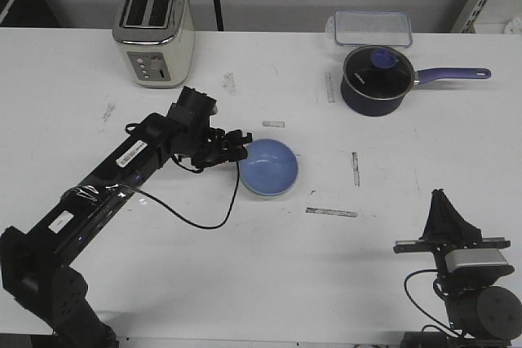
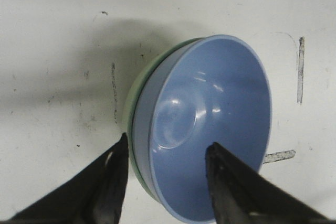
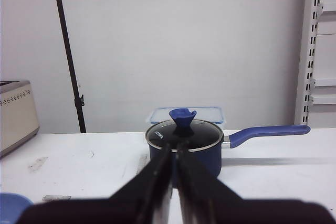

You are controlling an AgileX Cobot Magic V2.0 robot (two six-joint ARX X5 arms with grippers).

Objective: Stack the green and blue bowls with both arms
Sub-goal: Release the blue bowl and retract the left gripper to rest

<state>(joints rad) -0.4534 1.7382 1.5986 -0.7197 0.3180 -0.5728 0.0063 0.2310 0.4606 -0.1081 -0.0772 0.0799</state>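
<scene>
At rim: the left gripper (image 2: 165, 182) is spread apart, its fingers at the left part of the stacked bowls' rim; the one over the blue bowl is clear of the rim, but whether the other touches it cannot be told.
Right gripper: the right gripper (image 3: 173, 182) has its fingers pressed together with nothing between them, near the front right corner of the table (image 1: 391, 160), well apart from the bowls.
Bowls: the blue bowl (image 1: 269, 166) sits inside the green bowl (image 2: 137, 95), near the middle of the table; only a thin green edge shows under the blue one.
Orientation: both bowls are round, without a long axis, and open upward; the blue one seems slightly tilted in the green one.
Open room: bare table surface lies on all sides of the bowls, wider toward the right and the front; the left arm (image 1: 114, 177) and its black cable (image 1: 192, 218) fill the left side.
Things around: a toaster (image 1: 153, 30) stands at the back left, a dark saucepan (image 1: 375, 79) with glass lid at the back right, its handle pointing right, and a clear lidded box (image 1: 373, 28) just behind it.
In the way: nothing stands between the bowls and either gripper.
</scene>
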